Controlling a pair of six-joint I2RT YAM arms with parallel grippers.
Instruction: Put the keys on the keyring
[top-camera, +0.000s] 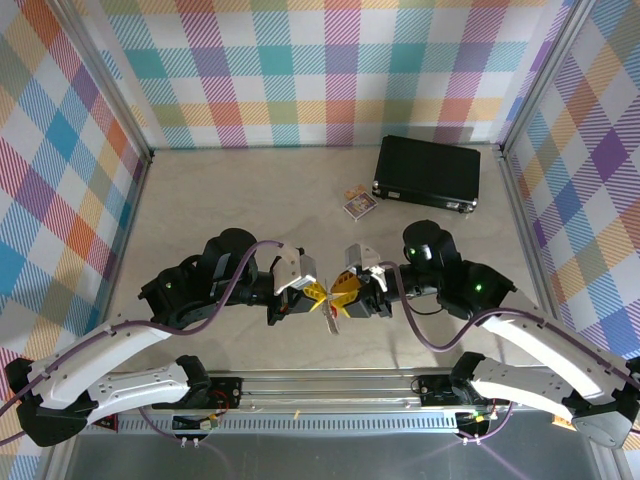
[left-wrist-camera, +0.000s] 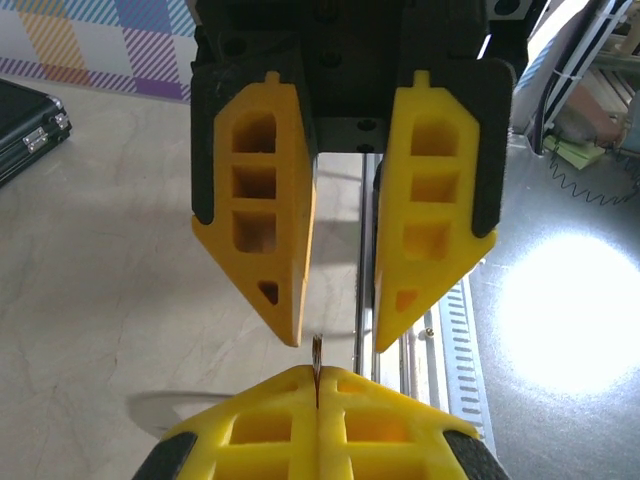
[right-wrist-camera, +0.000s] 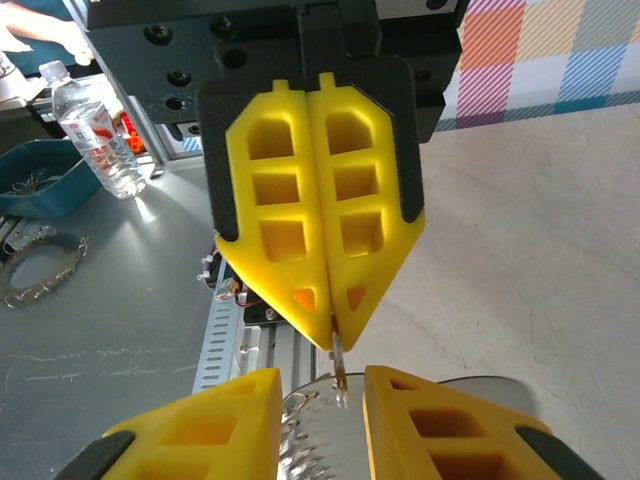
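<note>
Between yellow fingers (right-wrist-camera: 250, 400), knobbly silvery chain (right-wrist-camera: 305, 440)

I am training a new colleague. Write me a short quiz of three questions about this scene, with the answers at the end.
1. True or false: the left end effector is shut on a thin metal piece.
2. Choose one. The jaws of the right end effector stand: A) apart, B) pressed together, C) clamped on a red cup.
3. Short answer: in the top view, what lies on the table just beside the left end of the black case?

Key
1. True.
2. A.
3. The small printed card packet.
</note>
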